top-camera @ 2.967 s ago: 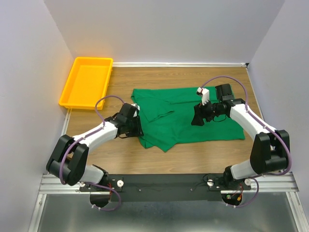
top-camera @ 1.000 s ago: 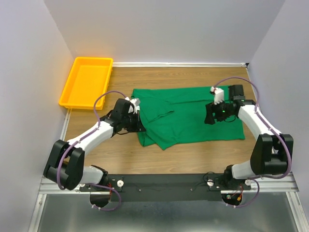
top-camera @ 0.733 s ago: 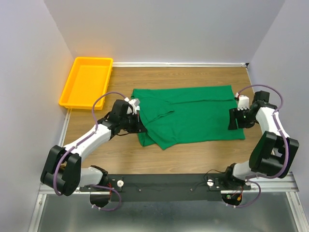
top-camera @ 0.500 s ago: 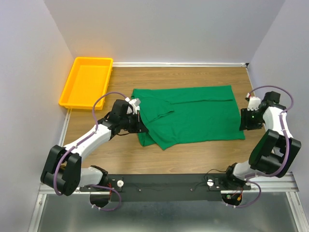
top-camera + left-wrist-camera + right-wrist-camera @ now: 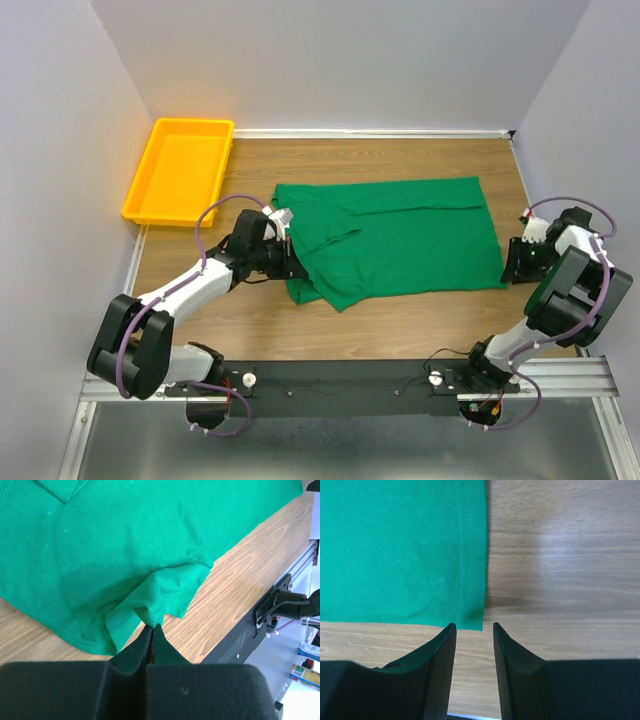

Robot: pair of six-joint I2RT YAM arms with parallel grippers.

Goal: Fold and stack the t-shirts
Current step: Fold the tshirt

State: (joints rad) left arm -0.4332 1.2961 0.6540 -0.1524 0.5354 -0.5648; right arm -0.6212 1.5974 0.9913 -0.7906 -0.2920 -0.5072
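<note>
Pinching gripper, left: left gripper [image 5: 152, 629] closed tip to tip on the hem of a bunched sleeve at the near left of the t-shirt [image 5: 400, 235]; that fold raised a little off the table [image 5: 430, 315].
Right gripper [image 5: 474, 630]: parted by a narrow gap, holding nothing, poised at the near right hem corner, with the tips just off the cloth over bare wood.
Change: right gripper gone from above the middle-right of the cloth, three seconds back, to a spot beyond its right edge; right half now uncovered and lying flat; left gripper almost where it was, on the left fold.
Meaning for the task: probably smoothing finished and a corner grasp in preparation; folding judged barely begun, stacking not yet started.
Location of the t-shirt: middle of the table, between the two grippers, well apart from the tray.
Long axis: left to right across the table, roughly parallel to the near edge.
Pointing: stitched bottom hem toward the right; neck end toward the left, partly under a folded flap; neck label not made out.
Yellow tray [image 5: 135, 195]: far left corner, apart from the cloth.
</note>
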